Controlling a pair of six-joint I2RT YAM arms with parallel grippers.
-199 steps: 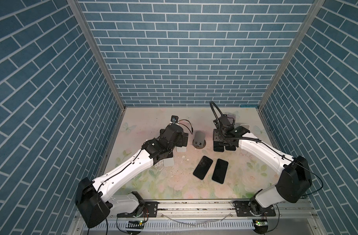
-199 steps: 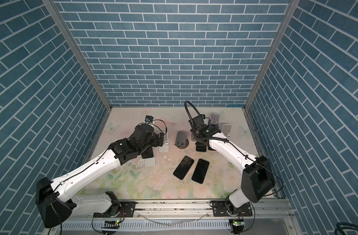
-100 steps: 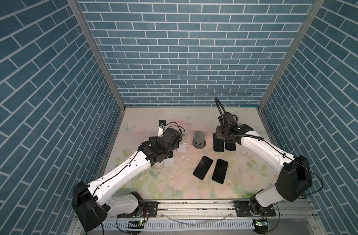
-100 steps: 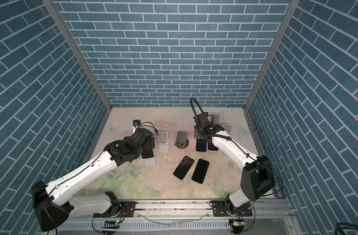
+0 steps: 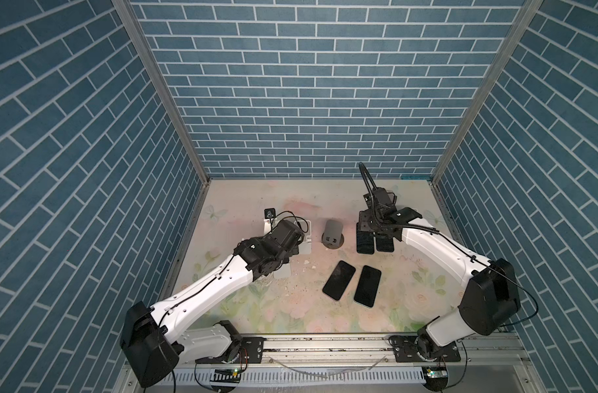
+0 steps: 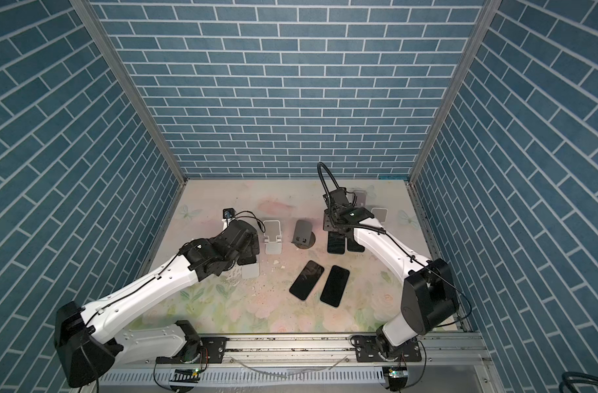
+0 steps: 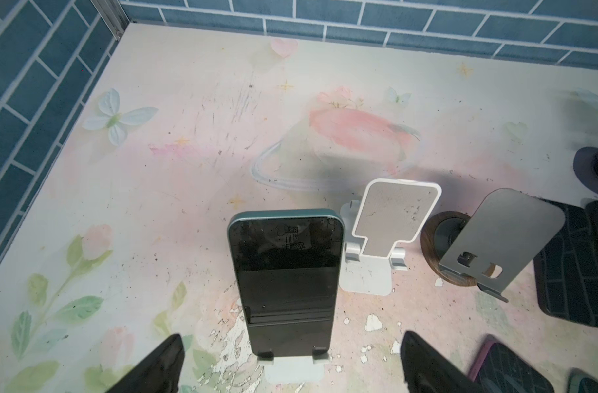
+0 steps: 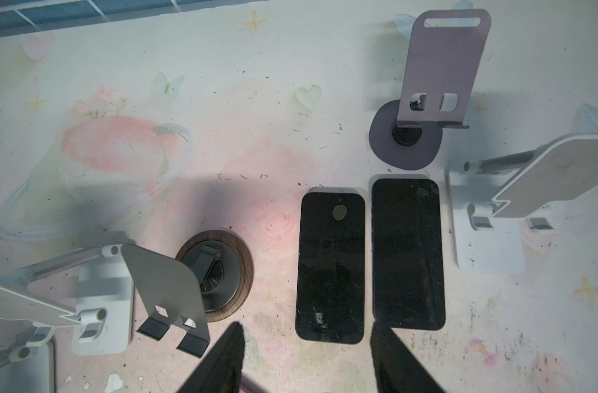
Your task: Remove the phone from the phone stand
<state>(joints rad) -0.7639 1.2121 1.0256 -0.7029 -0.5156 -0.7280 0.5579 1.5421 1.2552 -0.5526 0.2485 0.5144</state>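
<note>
A dark phone (image 7: 285, 282) with a teal rim leans upright on a white phone stand (image 7: 292, 369), its bottom edge caught by the stand's two small lips. My left gripper (image 7: 292, 340) faces the screen from just in front. It is open wide, with one fingertip (image 7: 170, 354) on each side and neither touching the phone. In both top views the left wrist (image 5: 284, 234) (image 6: 238, 238) covers most of this phone. My right gripper (image 8: 307, 328) is open and empty, hovering over two phones (image 8: 330, 272) (image 8: 408, 258) lying flat.
An empty white stand (image 6: 273, 236) and a grey stand on a wooden disc (image 5: 332, 233) stand between the arms. A purple stand (image 8: 440, 68) and another white stand (image 8: 488, 238) sit at the back right. Two more phones (image 5: 338, 285) (image 5: 367, 285) lie flat in front.
My left arm has swung left, away from the grey stand, and now faces the phone on the white stand. The right wrist has shifted slightly toward the back wall. Neither gripper's opening changed.
</note>
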